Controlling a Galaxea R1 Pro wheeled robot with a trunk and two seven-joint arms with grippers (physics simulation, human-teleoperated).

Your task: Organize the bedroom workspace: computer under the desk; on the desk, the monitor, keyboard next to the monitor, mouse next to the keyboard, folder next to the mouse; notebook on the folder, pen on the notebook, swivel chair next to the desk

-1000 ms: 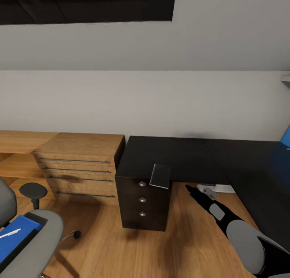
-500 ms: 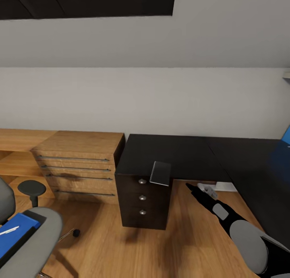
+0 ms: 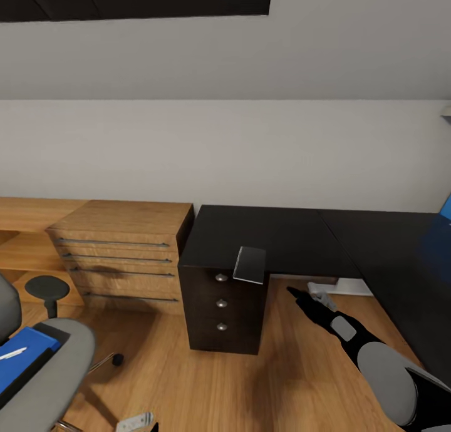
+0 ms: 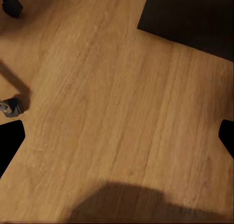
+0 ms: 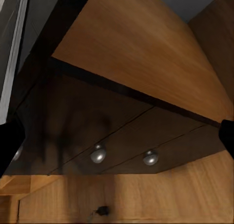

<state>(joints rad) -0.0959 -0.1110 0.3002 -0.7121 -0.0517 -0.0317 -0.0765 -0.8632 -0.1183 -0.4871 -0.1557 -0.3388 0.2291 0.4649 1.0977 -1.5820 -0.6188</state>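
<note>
My left claw (image 4: 117,131) is spread wide over bare floor, holding nothing. The blue folder (image 3: 22,364) lies on the chair (image 3: 53,382) close by on my left, white pen (image 3: 12,354) on top. My right claw (image 3: 294,292) is open too. Farther off stands the black counter (image 3: 282,238).

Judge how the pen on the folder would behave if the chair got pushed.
The pen is thin and lies loose on the flat folder, so it would probably roll or slide. The chair stands on casters, so it likely moves easily.
</note>
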